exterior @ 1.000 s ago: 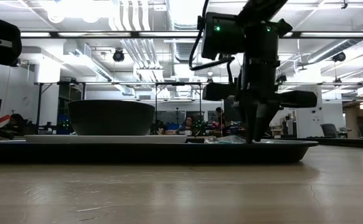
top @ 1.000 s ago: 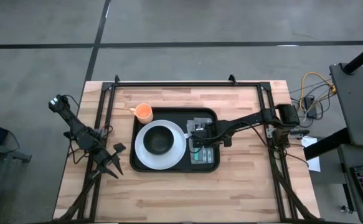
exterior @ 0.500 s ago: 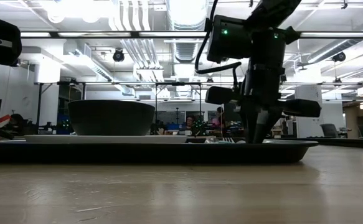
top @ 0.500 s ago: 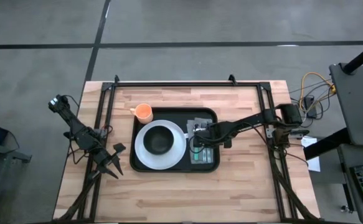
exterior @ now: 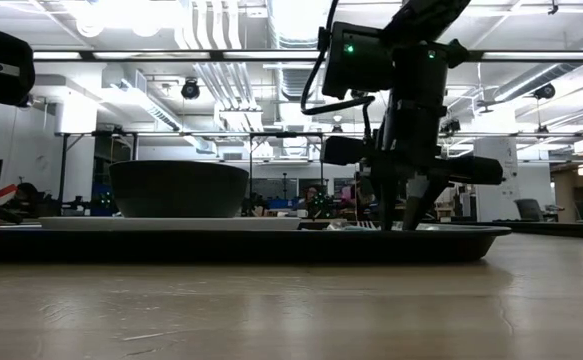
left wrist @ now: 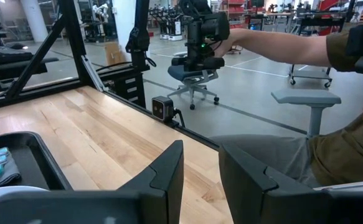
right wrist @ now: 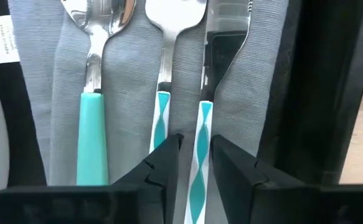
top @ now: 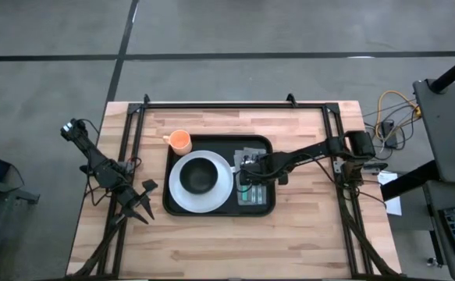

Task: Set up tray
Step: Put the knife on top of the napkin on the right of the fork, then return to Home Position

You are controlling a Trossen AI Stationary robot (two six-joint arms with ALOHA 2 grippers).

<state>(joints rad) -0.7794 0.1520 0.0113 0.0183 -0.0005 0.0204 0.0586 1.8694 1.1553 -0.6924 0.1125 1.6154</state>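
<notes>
The right gripper (right wrist: 195,163) is hovering with fingers slightly apart over a knife (right wrist: 207,93), gripping nothing. Its wrist view is showing the knife, fork (right wrist: 166,68) and spoon (right wrist: 93,81) lying parallel on a grey napkin (right wrist: 41,93). The tray (top: 182,211) is sitting mid-table, its long axis running left-right. The left gripper (top: 139,204) is waiting open at the table's left edge.

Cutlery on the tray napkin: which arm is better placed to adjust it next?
Right. The right gripper hangs open directly above the cutlery on the tray; the left gripper waits off the tray near the table's left edge.
</notes>
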